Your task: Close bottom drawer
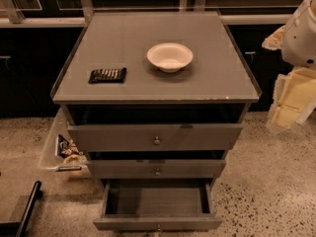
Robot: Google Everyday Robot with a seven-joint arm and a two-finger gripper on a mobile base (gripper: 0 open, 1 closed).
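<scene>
The speckled stone floor (266, 181) lies open in front of and to the right of the grey wooden cabinet (74, 90), which stands square in the middle with a dark counter behind it. Its flat grey surface (207, 83) has a thin edge showing along both sides.

All three drawers stand out from the carcass. The tall top drawer (118, 138) is pulled a little, the middle drawer (118, 169) slightly further, and the bottom drawer (158, 201) furthest, its shallow inside bare and its low front panel at the lower edge of view.

The white and yellowish robot arm (301, 33) hangs at the upper right, well clear of the cabinet. Its gripper (286, 107) is beside the cabinet's right corner, touching nothing; I cannot tell whether it is wide or narrow.

A clear plastic bin (49, 154) of snack packets sits on the floor against the cabinet's left side. A round white bowl (170, 57) rests right of centre on the surface, with a flat dark snack packet (107, 75) well to its left; its print is too small to read. A small round metal knob (159, 227) marks the bottom drawer's front.
</scene>
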